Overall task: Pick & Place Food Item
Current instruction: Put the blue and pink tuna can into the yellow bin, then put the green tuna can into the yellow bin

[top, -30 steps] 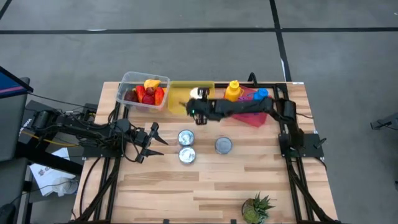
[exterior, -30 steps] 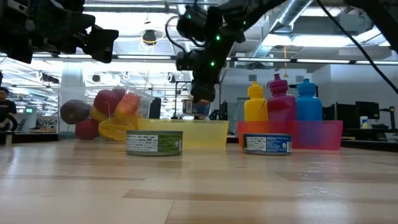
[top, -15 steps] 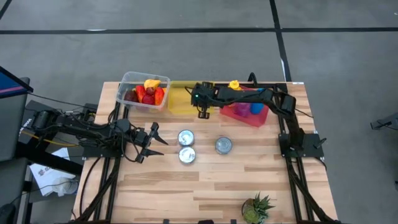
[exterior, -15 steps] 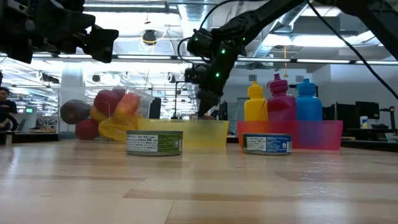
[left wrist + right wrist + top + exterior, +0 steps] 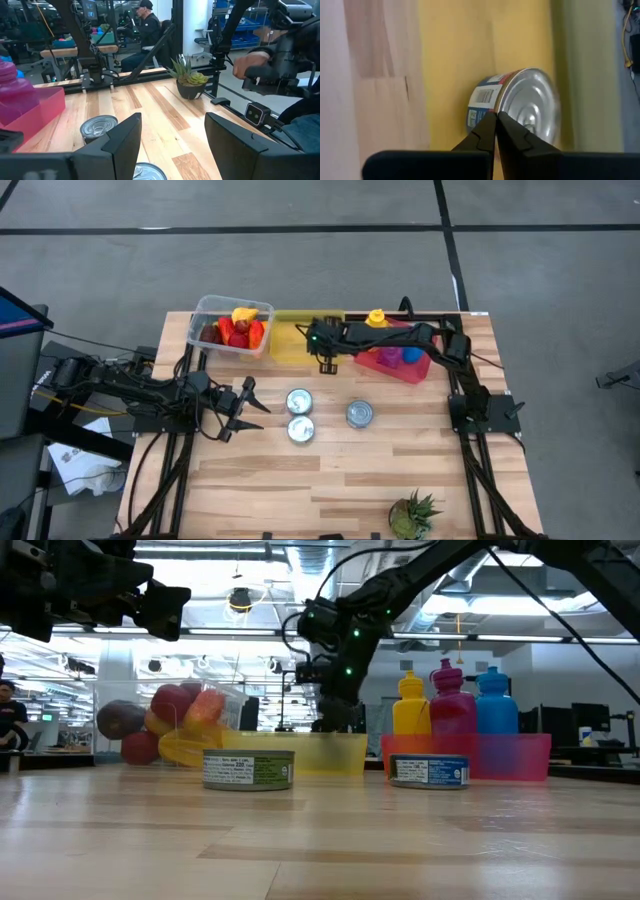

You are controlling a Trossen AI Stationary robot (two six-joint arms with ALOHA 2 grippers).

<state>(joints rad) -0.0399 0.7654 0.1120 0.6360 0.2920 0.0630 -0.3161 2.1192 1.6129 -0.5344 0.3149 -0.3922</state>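
Right jaws together, holding can [image 5: 520,112] by rim in yellow bin [image 5: 288,340] | left jaws apart, empty, waiting at table's left

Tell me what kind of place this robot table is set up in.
Probably a robotics lab or workshop: open ceiling ducts and strip lighting overhead, workbenches and equipment racks behind the wooden table, and a seated person at a desk.
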